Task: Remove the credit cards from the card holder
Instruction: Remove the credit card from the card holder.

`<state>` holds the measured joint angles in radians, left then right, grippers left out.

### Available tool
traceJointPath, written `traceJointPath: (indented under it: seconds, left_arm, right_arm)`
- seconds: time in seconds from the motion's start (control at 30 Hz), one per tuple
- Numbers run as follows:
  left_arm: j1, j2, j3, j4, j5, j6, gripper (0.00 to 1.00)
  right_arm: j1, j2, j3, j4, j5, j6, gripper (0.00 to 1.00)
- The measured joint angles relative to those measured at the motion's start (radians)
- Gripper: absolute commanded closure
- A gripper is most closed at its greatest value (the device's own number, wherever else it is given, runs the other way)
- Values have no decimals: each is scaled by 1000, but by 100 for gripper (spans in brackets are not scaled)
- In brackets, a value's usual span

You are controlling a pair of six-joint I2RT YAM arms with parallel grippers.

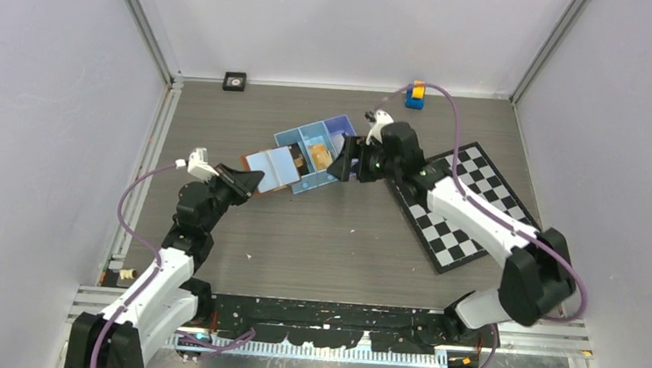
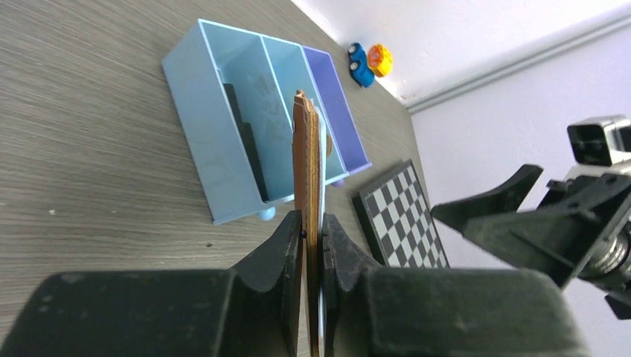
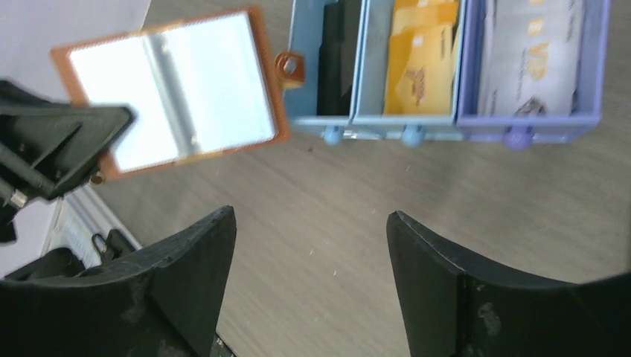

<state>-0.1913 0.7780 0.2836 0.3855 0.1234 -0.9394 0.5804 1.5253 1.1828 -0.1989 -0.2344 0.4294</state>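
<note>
The brown card holder (image 1: 273,167) is open, its pale inside facing up and no card showing in its sleeves. My left gripper (image 1: 248,180) is shut on its left edge and holds it beside the blue tray. In the left wrist view the holder (image 2: 306,149) stands edge-on between my fingers (image 2: 286,245). In the right wrist view the open holder (image 3: 178,89) is at upper left. Orange credit cards (image 3: 420,63) lie in the tray's middle compartment and a whitish card (image 3: 528,52) in the purple one. My right gripper (image 3: 309,216) is open and empty over the table, close to the tray (image 1: 339,162).
The blue three-compartment tray (image 1: 284,136) sits mid-table, with a dark flat item (image 3: 338,52) in its left compartment. A chequered board (image 1: 470,208) lies to the right under my right arm. A small blue and orange toy (image 1: 415,93) is at the back wall and a black square object (image 1: 235,81) at back left.
</note>
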Motion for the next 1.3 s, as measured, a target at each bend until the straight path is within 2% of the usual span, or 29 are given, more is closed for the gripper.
traceJointPath:
  seconds: [0.17,0.3,0.63,0.8,0.87,1.0,1.1,1.23,1.3]
  left_arm:
    - [0,80,0,119,101,-7,100]
    - [0,156,0,246,216,-27,100]
    - [-4,405,12,660,459,-169,100]
    - [-24,534,56,847,549,-267,100]
    - [-37,542,68,884,570,-284,100]
    - [-63,534,73,934,592,-286,100]
    - [-72,529,74,932,596,-280,100]
    - [-85,528,81,901,591,-255,100]
    - [-91,525,89,866,581,-237,100]
  right_arm:
    - [18,-182,-254,119,35,75,18]
    - [16,-241,-386,218,88,127,17]
    - [13,-248,-515,555,-4,232,16]
    - [13,-249,-531,641,-35,264,16]
    - [13,-249,-534,678,-53,279,21]
    - [13,-247,-537,729,-83,299,38]
    - [13,-243,-539,755,-103,311,53]
    - [13,-243,-546,782,-122,321,66]
    - [12,-243,-551,792,-129,326,80]
